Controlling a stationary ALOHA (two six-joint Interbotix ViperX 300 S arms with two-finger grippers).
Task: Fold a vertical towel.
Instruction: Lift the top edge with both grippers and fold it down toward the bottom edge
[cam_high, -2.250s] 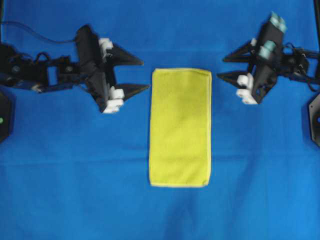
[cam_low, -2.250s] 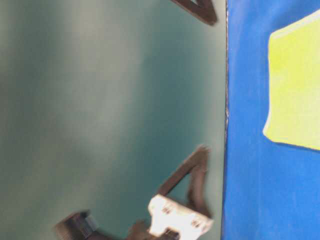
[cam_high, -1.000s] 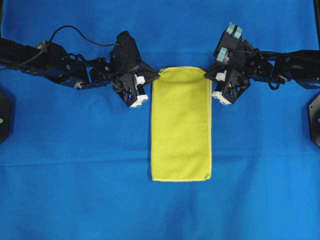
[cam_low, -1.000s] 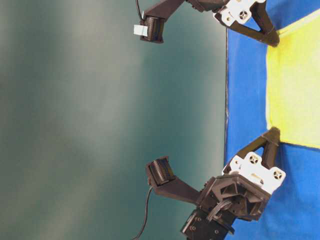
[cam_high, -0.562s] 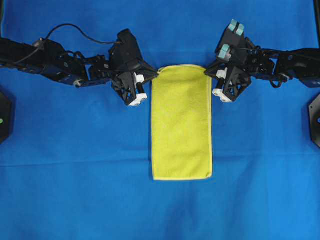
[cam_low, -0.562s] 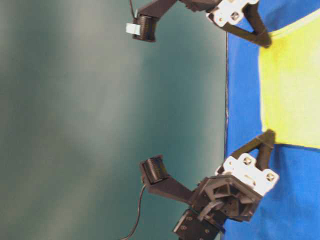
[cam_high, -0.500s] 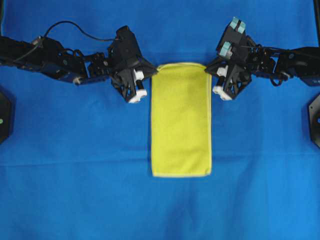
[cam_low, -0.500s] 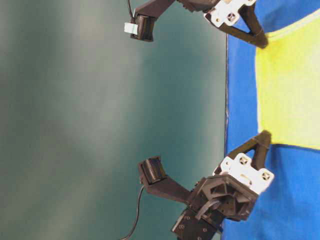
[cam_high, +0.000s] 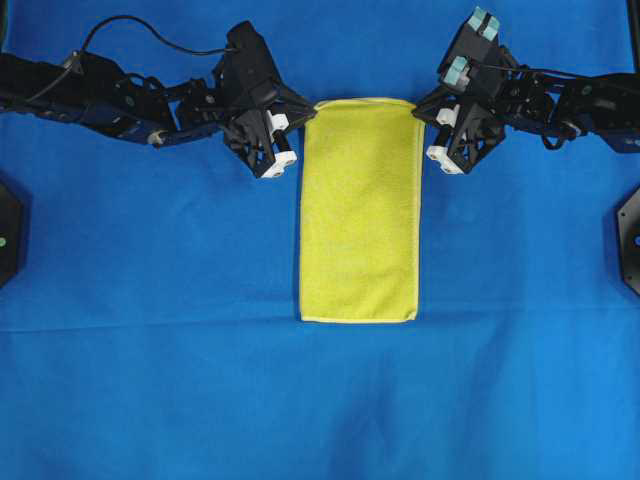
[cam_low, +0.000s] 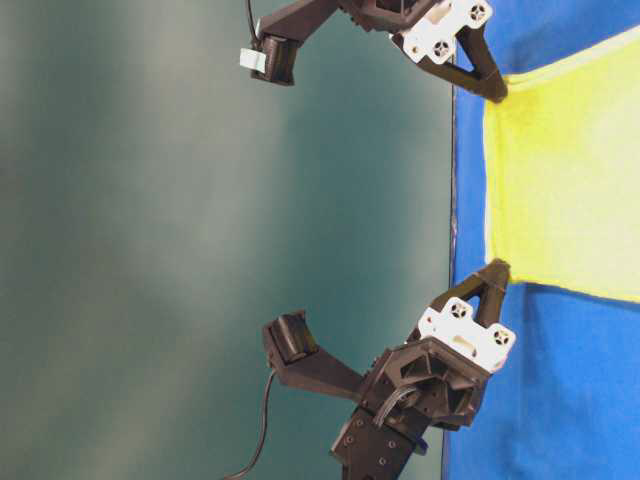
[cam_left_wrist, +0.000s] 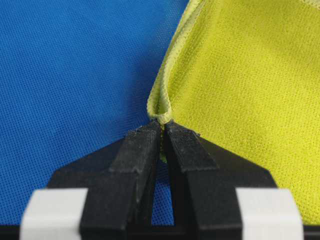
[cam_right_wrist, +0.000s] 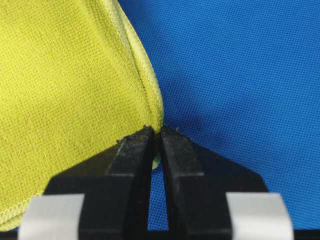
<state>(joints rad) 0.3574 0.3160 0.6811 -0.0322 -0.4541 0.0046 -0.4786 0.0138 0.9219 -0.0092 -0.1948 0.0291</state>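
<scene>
**Both grippers pinch the towel's far corners**

Overhead view: the yellow towel lies lengthwise on the blue cloth, its near edge flat. The left gripper is clamped on the far left corner, the right gripper on the far right corner.

Table-level view: the towel hangs stretched between the two grippers, its far edge raised off the blue cloth. The left gripper and right gripper each have their tips closed on a corner.

Left wrist view: the jaws are squeezed together on the bunched hem of the towel.

Right wrist view: the jaws are pressed tight on the folded hem of the towel, above the blue cloth.
</scene>
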